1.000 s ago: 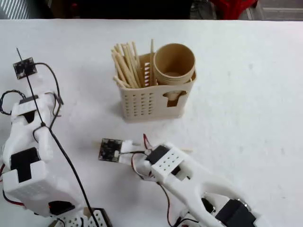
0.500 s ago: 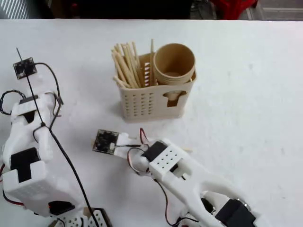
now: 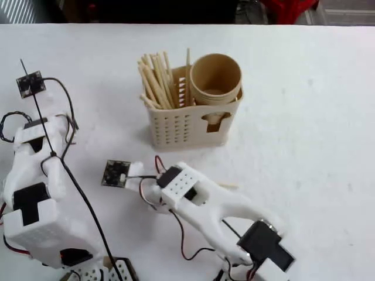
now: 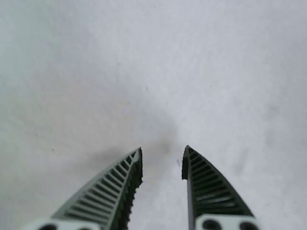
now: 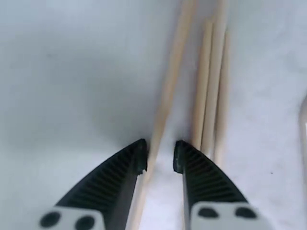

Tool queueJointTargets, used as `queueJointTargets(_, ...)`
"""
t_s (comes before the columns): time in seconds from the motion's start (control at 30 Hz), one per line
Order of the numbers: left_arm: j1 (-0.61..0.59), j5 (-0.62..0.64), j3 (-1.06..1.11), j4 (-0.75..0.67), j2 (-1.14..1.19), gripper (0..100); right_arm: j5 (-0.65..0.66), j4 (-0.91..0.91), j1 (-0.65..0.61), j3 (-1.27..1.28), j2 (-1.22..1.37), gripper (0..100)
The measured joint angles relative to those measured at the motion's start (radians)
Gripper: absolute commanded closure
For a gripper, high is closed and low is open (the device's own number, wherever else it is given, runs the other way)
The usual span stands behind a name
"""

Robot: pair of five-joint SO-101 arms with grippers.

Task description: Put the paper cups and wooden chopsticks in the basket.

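A cream slotted basket (image 3: 187,126) stands mid-table with stacked paper cups (image 3: 215,79) in one half and a bundle of wooden chopsticks (image 3: 157,82) in the other. My right arm (image 3: 187,190) lies low in front of the basket. Its gripper (image 5: 159,153) is open just above the table, and one loose chopstick (image 5: 168,91) runs between the fingertips, close against one finger. Several more loose chopsticks (image 5: 211,96) lie side by side just beyond the other finger. A chopstick end (image 3: 230,186) pokes out from under the arm. My left gripper (image 4: 162,160) is open over bare table.
The left arm (image 3: 35,158) sits folded at the table's left edge, trailing a black cable (image 3: 82,193). The white tabletop (image 3: 304,117) stretches open to the right of and behind the basket.
The right arm's wrist has swung to the left in front of the basket, taking its camera board with it. The left arm and the basket have stayed put.
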Motion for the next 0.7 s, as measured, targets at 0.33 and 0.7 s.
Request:
queueJointTargets(0.33,0.0,0.0,0.0,0.0,0.0,84,-0.002,0.126,-0.002,-0.015,-0.072,98.2)
queueJointTargets(0.7,0.0,0.0,0.0,0.0,0.0,84,-0.002,0.282,-0.002,0.089,-0.69,98.3)
